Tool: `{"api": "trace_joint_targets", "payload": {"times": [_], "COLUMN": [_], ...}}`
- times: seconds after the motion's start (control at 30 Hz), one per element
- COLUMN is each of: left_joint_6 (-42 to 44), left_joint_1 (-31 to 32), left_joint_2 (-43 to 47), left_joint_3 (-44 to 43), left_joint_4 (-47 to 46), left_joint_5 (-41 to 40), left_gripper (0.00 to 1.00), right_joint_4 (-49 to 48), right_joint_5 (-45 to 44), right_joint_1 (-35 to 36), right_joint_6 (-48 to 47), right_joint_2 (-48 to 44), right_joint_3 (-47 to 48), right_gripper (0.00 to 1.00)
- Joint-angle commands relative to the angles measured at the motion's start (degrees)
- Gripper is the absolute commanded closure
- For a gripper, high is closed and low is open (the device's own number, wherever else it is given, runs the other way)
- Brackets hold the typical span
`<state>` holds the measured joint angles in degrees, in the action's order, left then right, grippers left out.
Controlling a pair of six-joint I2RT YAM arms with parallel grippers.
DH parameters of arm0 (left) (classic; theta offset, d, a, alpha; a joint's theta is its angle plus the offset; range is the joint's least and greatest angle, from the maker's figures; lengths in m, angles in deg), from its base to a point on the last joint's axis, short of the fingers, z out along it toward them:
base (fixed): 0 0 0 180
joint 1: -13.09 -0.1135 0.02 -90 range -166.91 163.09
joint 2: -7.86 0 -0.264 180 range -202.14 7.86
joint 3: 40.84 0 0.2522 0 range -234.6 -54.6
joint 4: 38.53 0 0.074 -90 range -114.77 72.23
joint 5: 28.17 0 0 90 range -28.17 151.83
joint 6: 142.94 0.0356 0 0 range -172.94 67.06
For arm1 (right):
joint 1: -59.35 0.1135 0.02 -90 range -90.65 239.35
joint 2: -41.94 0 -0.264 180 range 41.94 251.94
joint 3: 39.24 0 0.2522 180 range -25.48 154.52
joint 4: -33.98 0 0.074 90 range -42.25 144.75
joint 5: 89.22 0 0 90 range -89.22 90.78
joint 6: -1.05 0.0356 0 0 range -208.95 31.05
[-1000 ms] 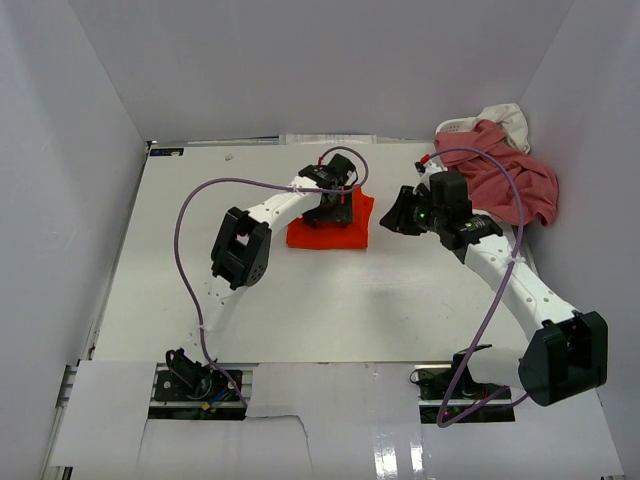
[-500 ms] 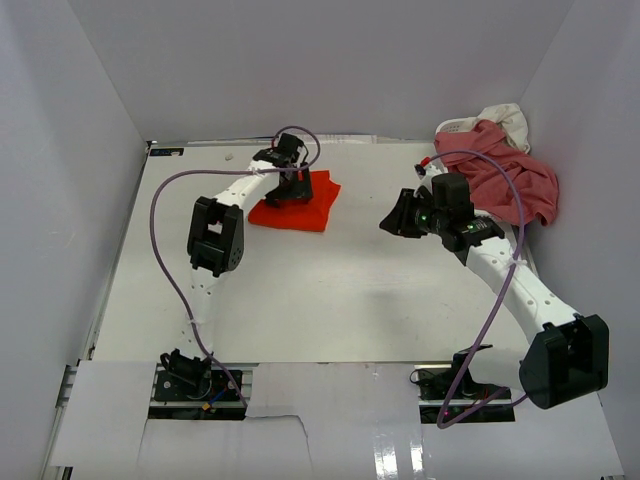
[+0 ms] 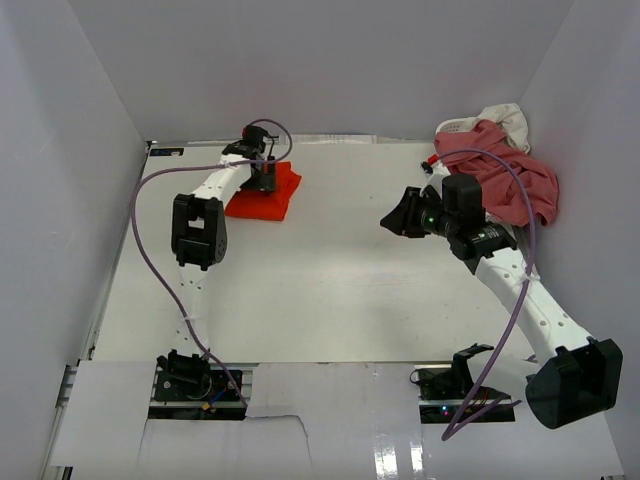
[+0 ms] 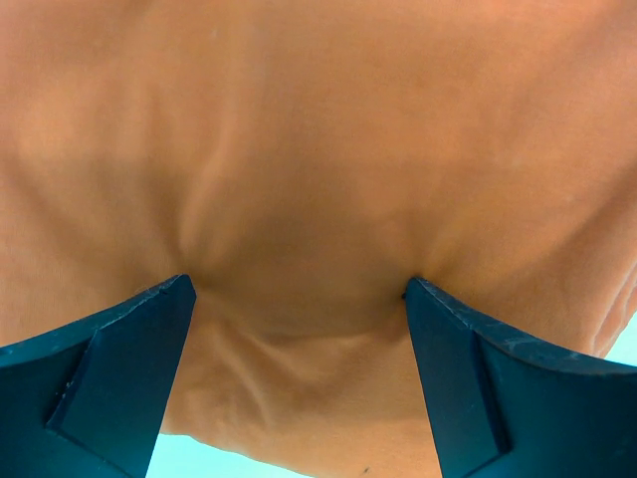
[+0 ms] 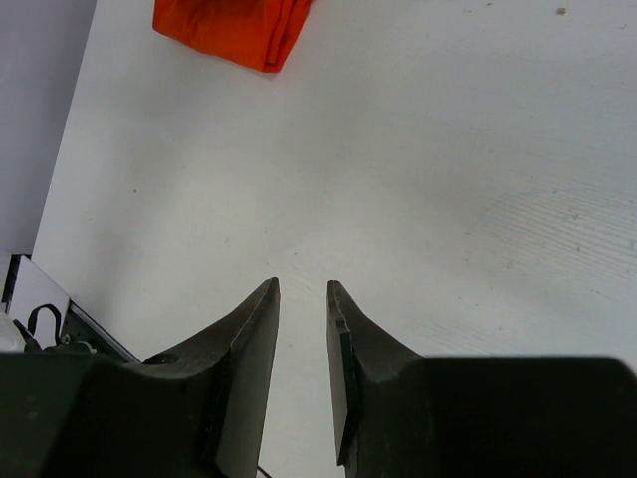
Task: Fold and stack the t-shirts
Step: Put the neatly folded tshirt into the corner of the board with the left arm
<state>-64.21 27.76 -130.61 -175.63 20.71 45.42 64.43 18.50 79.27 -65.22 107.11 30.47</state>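
Note:
The folded orange-red t-shirt (image 3: 270, 198) lies at the back left of the table; it also shows in the right wrist view (image 5: 234, 25). My left gripper (image 3: 262, 178) is open and pressed down on it, its jaws wide apart with cloth (image 4: 318, 149) bunched between the fingertips (image 4: 139, 329). A rose-pink t-shirt (image 3: 505, 182) and a cream-white one (image 3: 508, 118) lie heaped at the back right. My right gripper (image 3: 393, 220) hovers empty over bare table right of centre, its jaws (image 5: 303, 287) a narrow gap apart.
A white perforated basket (image 3: 452, 127) sits under the heap in the back right corner. White walls close in the table on the left, back and right. Purple cables loop over both arms.
My left gripper has slid the orange-red t-shirt from the table's back middle leftwards and farther back. My right arm has barely moved.

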Motion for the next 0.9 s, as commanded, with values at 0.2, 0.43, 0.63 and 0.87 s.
{"api": "trace_joint_targets", "payload": {"times": [0.2, 0.43, 0.63, 0.87], "left_joint_6": [2.0, 1.8, -3.0, -6.4], "left_joint_1": [-12.7, -11.4, -7.6, -6.3], "left_joint_2": [-0.4, 7.5, 16.2, 13.2], "left_joint_3": [-12.9, -13.7, -4.0, 0.1], "left_joint_4": [0.7, -3.7, -5.0, -2.2], "left_joint_5": [-7.2, -1.3, 10.0, 24.6], "left_gripper": [0.02, 0.02, 0.02, 0.09], "right_joint_4": [-0.3, -1.7, -3.3, -3.2], "right_joint_5": [1.9, 2.4, 3.8, 3.8], "right_joint_1": [-0.2, -0.2, -0.1, -0.1], "right_joint_6": [-1.6, -1.5, -0.3, 0.2], "right_joint_2": [-1.2, -0.6, 0.0, -1.0], "right_joint_3": [-3.2, -5.6, -6.3, -6.5], "right_gripper": [0.68, 0.67, 0.67, 0.67]}}
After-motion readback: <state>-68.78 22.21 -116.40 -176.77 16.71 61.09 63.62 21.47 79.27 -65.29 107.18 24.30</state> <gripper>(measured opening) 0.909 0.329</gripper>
